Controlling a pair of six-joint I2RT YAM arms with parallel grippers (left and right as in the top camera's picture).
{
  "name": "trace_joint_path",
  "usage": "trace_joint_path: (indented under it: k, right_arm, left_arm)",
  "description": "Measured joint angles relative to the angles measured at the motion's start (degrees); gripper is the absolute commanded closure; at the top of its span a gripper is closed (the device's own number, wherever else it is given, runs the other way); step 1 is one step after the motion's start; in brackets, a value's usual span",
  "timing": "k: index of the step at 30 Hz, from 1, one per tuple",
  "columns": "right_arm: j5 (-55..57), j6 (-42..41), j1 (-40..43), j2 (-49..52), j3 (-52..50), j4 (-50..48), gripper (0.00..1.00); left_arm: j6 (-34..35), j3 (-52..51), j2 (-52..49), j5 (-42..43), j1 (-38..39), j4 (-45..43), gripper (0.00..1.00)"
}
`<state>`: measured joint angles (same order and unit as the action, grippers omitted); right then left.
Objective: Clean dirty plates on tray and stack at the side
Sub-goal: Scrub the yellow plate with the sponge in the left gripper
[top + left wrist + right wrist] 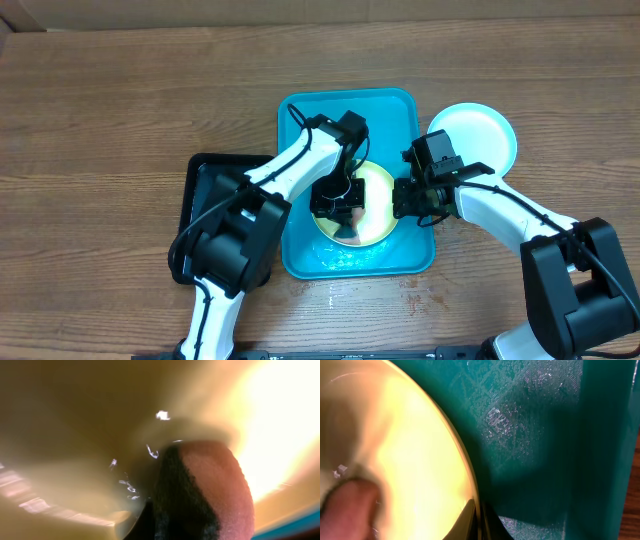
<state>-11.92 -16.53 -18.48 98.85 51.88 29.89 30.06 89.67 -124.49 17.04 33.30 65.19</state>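
1. Table [100, 100]: I saw brown wood-grain boards, the grain running left to right, filling the overhead view.
2. Droplets [338, 297]: I noted a few small bright wet spots on the table, near its front edge.
3. Black tray [205, 190]: rectangular, with rounded corners and a raised rim. It lay flat on the table left of centre, and its right part was hidden from me.
4. Pad [215, 490]: in the left wrist view I saw a rounded reddish-brown pad with a coarse black face on its left side, blurred. The right wrist view showed it only as a blur at lower left.
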Motion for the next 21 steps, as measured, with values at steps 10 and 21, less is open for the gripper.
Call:
trace_joint_path:
  k: [10,21]
  right_arm:
    - [-1.3,-0.3,-0.2,0.0,0.0,0.4,0.96]
    - [-0.3,-1.4,-0.1,0.0,0.0,1.2,0.96]
  left_arm:
    - [1.4,2.4,0.7,-26.0,0.4,1.5,0.96]
    - [0.3,1.7,0.7,-12.7,-3.8,-10.2,0.96]
